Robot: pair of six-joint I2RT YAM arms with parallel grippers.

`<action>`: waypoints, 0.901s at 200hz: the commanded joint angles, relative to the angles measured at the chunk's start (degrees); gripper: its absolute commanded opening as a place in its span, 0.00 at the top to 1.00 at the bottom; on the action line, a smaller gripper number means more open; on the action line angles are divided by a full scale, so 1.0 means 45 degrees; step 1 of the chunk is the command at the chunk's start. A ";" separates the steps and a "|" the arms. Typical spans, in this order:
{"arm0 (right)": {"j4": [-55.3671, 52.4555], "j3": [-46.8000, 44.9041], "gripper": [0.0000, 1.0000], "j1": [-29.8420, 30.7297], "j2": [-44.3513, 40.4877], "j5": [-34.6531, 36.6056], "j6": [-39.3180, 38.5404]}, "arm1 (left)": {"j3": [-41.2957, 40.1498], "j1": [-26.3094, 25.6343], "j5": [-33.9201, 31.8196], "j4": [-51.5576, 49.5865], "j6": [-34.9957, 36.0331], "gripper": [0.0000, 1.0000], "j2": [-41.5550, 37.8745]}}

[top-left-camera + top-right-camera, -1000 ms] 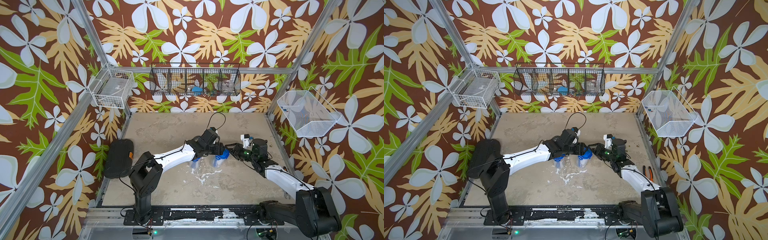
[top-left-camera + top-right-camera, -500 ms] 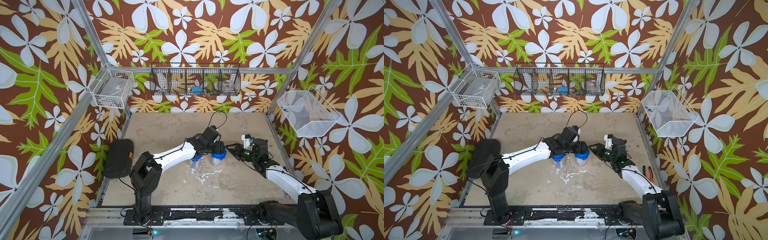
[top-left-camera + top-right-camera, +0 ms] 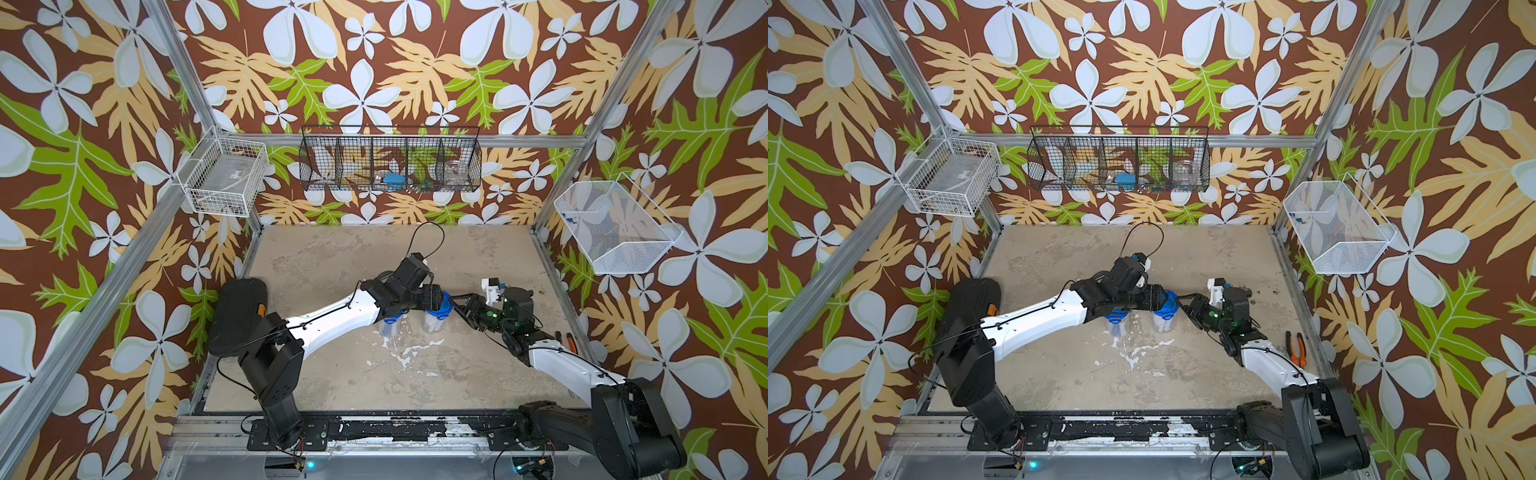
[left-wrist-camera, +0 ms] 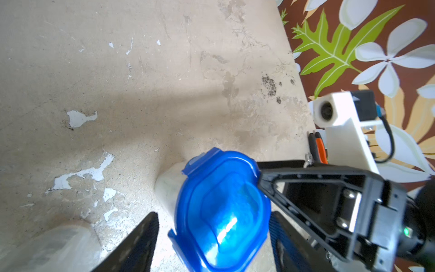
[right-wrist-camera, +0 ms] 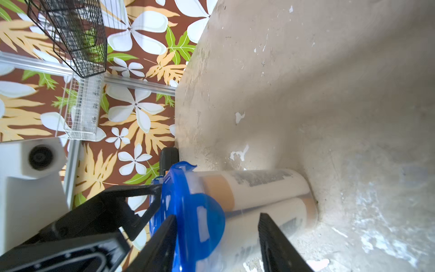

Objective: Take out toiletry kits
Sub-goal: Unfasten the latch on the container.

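Over on the left, the left arm reaches low across the sandy table [image 3: 332, 266] and hides most of the left-hand jar [image 3: 390, 329]. It is a tall clear jar standing upright, with a sliver of blue top showing under the forearm. Its contents are only a pale blur.

Just beside it, with a narrow strip of table between them, stands the right-hand jar [image 3: 433, 325]. Here the toiletry kits are easier to read. Through the clear wall, the right wrist view shows two white bottles [image 5: 266, 186] packed side by side. Their caps are dull gold and seem to point opposite ways, and there is grey print down the sides. The blue lid [image 4: 221, 188] is on, with a tab sticking out at the rim.

The left gripper [image 4: 213, 214] hangs over that lid with its fingers spread to either side. There is a gap on one side, and it is pinching nothing. The right gripper [image 3: 457, 300] comes in from the side with its jaws apart. One fingertip is at the lid's rim, touching or nearly so, and I see no clamp.

Behind the jars the table lies bare to the back wall under the black wire basket [image 3: 390, 158]. In front there are flaked white patches, then bare surface to the front rail. Far right, orange-handled pliers [image 3: 1296, 347] lie by the table's edge, well apart from the jars.
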 commanded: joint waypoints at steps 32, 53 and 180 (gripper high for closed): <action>0.4831 -0.1678 0.50 0.0126 -0.0720 0.1411 0.3628 | -0.0157 -0.0011 0.0016 0.0440 -0.0030 0.24 0.0565; 0.5205 -0.1620 0.52 0.0358 -0.0426 0.1542 0.3972 | -0.0277 -0.0011 0.0039 0.0437 -0.0105 0.26 0.0574; 0.7119 -0.2011 0.42 0.1458 0.1322 0.2283 0.5059 | -0.1019 -0.0011 -0.0013 0.0325 -0.0338 0.36 0.0455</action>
